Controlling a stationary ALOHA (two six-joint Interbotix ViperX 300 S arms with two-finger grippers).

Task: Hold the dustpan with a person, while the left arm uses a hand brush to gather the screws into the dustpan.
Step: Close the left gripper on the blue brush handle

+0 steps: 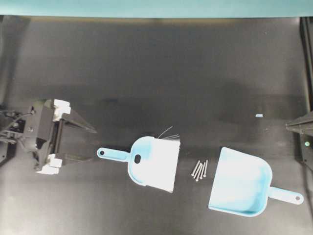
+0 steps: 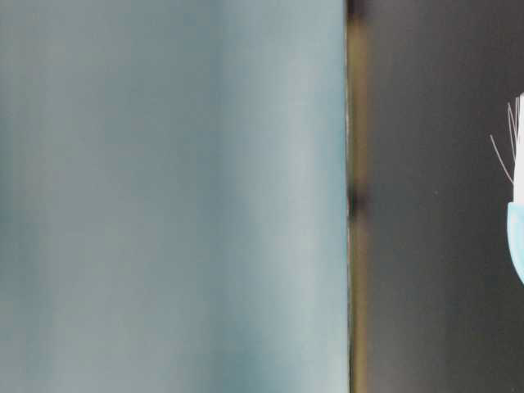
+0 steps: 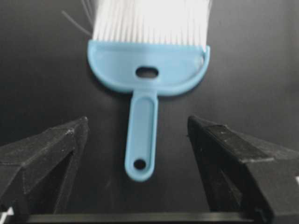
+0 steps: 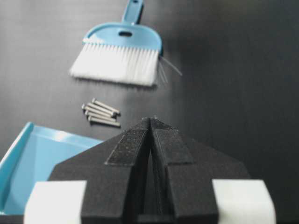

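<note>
The hand brush (image 1: 152,162) lies flat on the black table, white bristles toward the screws (image 1: 200,169), thin handle pointing left. My left gripper (image 1: 94,145) stands open at the handle's end. In the left wrist view the hand brush handle (image 3: 141,135) lies in the gap of the left gripper (image 3: 138,120), touching neither finger. Several screws (image 4: 101,113) lie bundled between the brush (image 4: 117,51) and the mouth of the dustpan (image 1: 241,182). The right gripper (image 4: 152,119) is shut and empty, behind the dustpan (image 4: 32,158). No person is in view.
A small light blue scrap (image 1: 259,115) lies on the table at the right. The right gripper (image 1: 293,126) sits at the table's right edge. A teal backdrop (image 1: 156,7) runs along the far edge. The table-level view shows only the brush's edge (image 2: 517,233).
</note>
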